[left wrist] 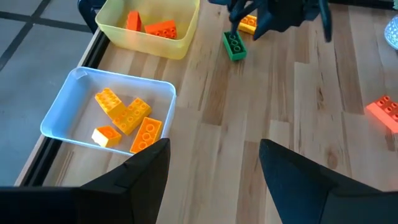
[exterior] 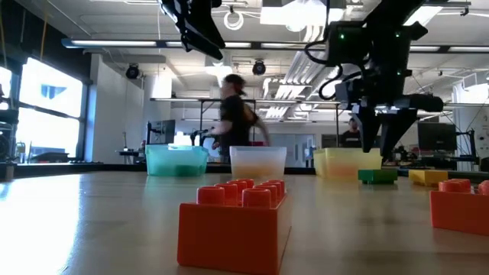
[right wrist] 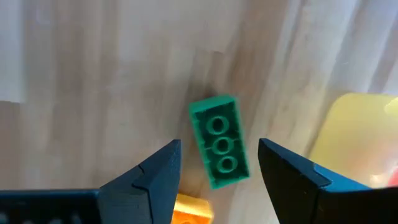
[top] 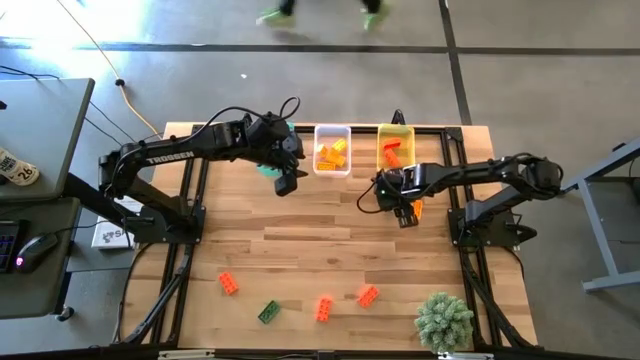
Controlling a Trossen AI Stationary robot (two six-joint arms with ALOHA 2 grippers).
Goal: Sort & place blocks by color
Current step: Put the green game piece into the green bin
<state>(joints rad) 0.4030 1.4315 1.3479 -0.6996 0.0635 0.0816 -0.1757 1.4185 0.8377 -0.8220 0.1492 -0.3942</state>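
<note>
My right gripper [right wrist: 219, 147] hangs open, pointing down, just above a green block [right wrist: 220, 152] that lies flat on the table, studs down. One finger stands on either side of the block without touching it. A yellow block [right wrist: 194, 209] lies right beside it. In the high view this gripper [top: 407, 213] is in front of the yellow bin [top: 395, 146]. My left gripper [left wrist: 214, 158] hangs open and high over the teal bin [top: 268, 168], holding nothing. More orange-red blocks [top: 229, 284] [top: 368, 296] and a green block [top: 269, 312] lie near the table's near edge.
The clear bin [left wrist: 73, 107] holds several yellow blocks, and the yellow bin [left wrist: 149, 42] holds orange-red ones. Both stand at the far edge. A fuzzy green plant [top: 443, 320] stands at the near right corner. A person [exterior: 235, 114] walks in the room behind.
</note>
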